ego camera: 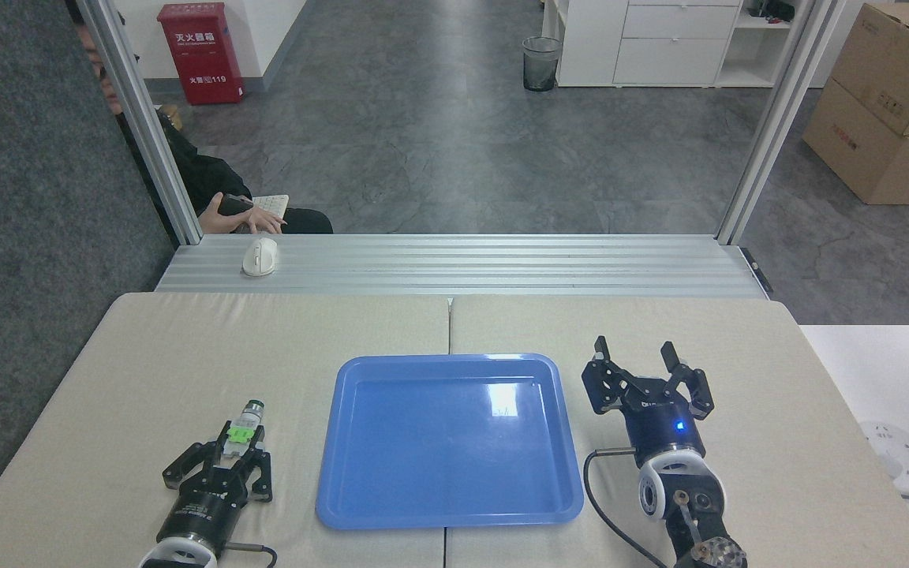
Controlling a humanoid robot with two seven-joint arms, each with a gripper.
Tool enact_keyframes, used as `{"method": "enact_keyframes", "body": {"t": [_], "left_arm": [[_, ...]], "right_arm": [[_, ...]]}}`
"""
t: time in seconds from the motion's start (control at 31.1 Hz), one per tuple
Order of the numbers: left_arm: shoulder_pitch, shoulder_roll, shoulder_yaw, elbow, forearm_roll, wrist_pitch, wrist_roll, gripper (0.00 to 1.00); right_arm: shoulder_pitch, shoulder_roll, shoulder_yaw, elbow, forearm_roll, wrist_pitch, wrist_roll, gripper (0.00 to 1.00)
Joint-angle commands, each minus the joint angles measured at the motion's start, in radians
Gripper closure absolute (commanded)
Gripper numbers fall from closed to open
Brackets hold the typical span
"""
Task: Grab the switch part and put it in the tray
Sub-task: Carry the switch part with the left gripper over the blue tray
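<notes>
The switch part (241,427), a small white block with a green middle and a silver-black end, sits at the front left of the table. My left gripper (235,451) is shut on its near end, and its cylindrical end points away from me. The blue tray (360,505) lies in the middle of the table, to the right of the part, with nothing in it. On the tray's right side my right gripper (634,353) stands open, its fingers holding nothing.
A white computer mouse (259,256) rests on the metal ledge behind the table. A person's hand (227,214) holds a dark object beyond that ledge. A white power strip (896,461) lies on the white surface at the right.
</notes>
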Motion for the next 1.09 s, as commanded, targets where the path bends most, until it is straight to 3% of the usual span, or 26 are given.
{"method": "enact_keyframes", "body": {"t": [0.0,0.16,0.26,0.45,0.61,0.74,0.87,1.06], "left_arm": [[-0.004,0.036,0.035,-0.242,0.007,-0.032,-0.006,1.00],[0.027,0.022,0.045,-0.438,0.044,-0.159,-0.064,1.00],[0.073,-0.019,0.038,-0.530,0.049,-0.231,-0.090,1.00],[0.113,-0.105,0.025,-0.607,0.046,-0.328,-0.124,1.00],[0.102,-0.111,-0.104,-0.607,0.021,-0.342,-0.166,1.00],[0.096,-0.136,-0.202,-0.560,-0.121,-0.336,-0.198,1.00],[0.105,-0.214,-0.225,-0.469,-0.282,-0.339,-0.201,1.00],[0.079,-0.222,-0.229,-0.366,-0.330,-0.333,-0.212,1.00]], "right_arm": [[0.000,0.000,-0.005,0.001,0.002,0.001,0.001,0.00],[0.000,-0.001,-0.005,0.001,0.002,0.001,0.001,0.00],[0.000,-0.001,-0.005,0.001,0.002,0.001,0.001,0.00],[0.000,-0.003,-0.003,0.001,0.003,0.001,0.001,0.00],[0.000,-0.003,-0.003,0.002,0.003,0.001,0.000,0.00],[0.000,-0.003,-0.003,0.002,0.003,0.001,0.000,0.00],[0.000,-0.001,-0.003,0.001,0.003,0.001,0.000,0.00],[0.000,0.000,-0.003,0.001,0.003,0.001,0.000,0.00]]}}
